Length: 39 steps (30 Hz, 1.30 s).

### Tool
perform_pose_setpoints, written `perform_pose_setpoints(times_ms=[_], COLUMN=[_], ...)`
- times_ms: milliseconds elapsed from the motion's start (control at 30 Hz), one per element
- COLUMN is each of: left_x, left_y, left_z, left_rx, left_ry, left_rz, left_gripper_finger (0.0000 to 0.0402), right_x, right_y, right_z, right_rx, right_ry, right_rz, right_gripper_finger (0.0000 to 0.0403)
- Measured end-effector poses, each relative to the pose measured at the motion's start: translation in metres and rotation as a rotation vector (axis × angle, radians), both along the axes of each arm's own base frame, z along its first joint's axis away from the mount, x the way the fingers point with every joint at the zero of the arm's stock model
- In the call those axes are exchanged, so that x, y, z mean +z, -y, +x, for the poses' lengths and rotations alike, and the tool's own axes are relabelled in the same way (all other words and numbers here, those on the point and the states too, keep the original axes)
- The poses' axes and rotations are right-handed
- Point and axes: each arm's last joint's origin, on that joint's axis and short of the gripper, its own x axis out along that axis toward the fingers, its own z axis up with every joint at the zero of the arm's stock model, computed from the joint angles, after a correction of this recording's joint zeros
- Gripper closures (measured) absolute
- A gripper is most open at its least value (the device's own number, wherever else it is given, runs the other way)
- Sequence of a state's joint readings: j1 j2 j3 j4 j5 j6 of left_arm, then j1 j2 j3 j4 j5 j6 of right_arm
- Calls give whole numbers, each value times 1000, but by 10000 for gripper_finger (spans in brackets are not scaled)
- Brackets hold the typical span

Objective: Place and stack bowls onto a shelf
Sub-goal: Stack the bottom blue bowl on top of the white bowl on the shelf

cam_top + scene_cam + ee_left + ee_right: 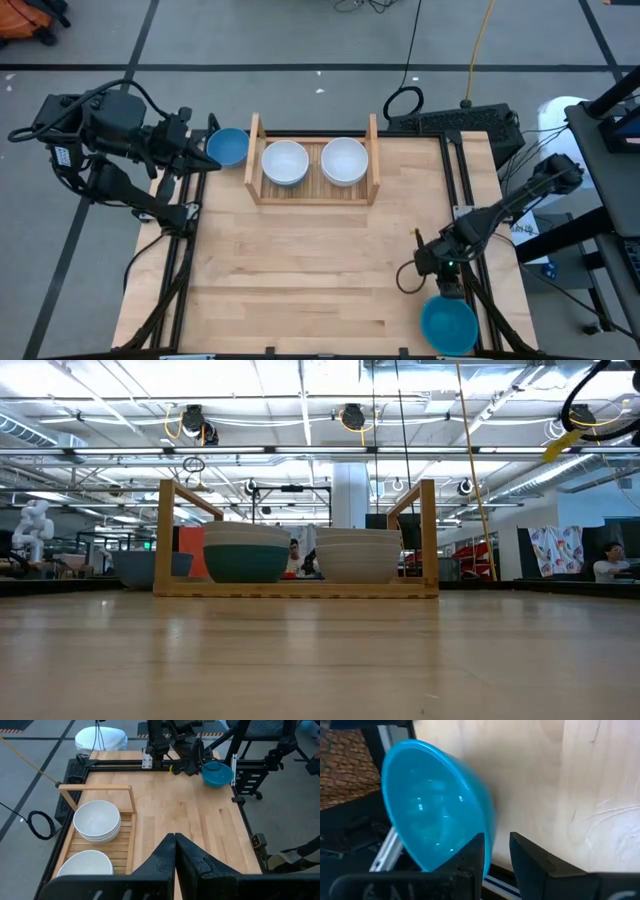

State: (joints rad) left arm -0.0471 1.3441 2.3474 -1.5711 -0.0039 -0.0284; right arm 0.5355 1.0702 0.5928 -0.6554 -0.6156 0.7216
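The shelf stands at the table's far edge and holds two bowl stacks. The left stack is white on top, with a teal bowl at its bottom. The right stack is white. A blue bowl rests on the table just left of the shelf, and my shut left gripper is high above the table. A second blue bowl sits at the near right corner. My open right gripper straddles its far rim, one finger inside and one outside. My left gripper is far higher than the far blue bowl's left rim. That rim is hidden under its fingers in the wrist view, but they do not touch it. My right gripper slants down from the far side. Bare wood shows between the bowl's wall and the outer finger. Whether the inner finger touches, I cannot tell.
Black rails run along both table sides. A black box and a cable loop lie past the far right corner. Bare wood fills the table's middle and near part.
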Motion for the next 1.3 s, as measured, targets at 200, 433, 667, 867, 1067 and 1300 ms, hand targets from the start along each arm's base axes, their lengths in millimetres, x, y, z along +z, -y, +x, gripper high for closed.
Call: perform_pose_setpoints(times_ms=[200, 433, 667, 867, 1067, 1300], left_x=[0, 0, 0, 0, 0, 0], left_y=[0, 0, 0, 0, 0, 0], left_z=[0, 0, 0, 0, 0, 0], left_rx=[0, 0, -10, -12, -12, -11], left_ry=[0, 0, 1, 1, 1, 1], left_rz=[0, 0, 17, 20, 21, 23], left_gripper_finger=[394, 394, 394, 394, 394, 394], right_x=[-7, -13, -10, -12, -24, -35], right_y=[-5, -10, -17, -24, -31, -37], right_z=[0, -2, -1, -4, -4, 3], right_rx=[2, -24, -44, -13, 42, 53], right_ry=[47, 53, 53, 39, 9, 71], right_rz=[20, 54, 94, 85, 47, -4], right_gripper_finger=[316, 316, 316, 316, 316, 329])
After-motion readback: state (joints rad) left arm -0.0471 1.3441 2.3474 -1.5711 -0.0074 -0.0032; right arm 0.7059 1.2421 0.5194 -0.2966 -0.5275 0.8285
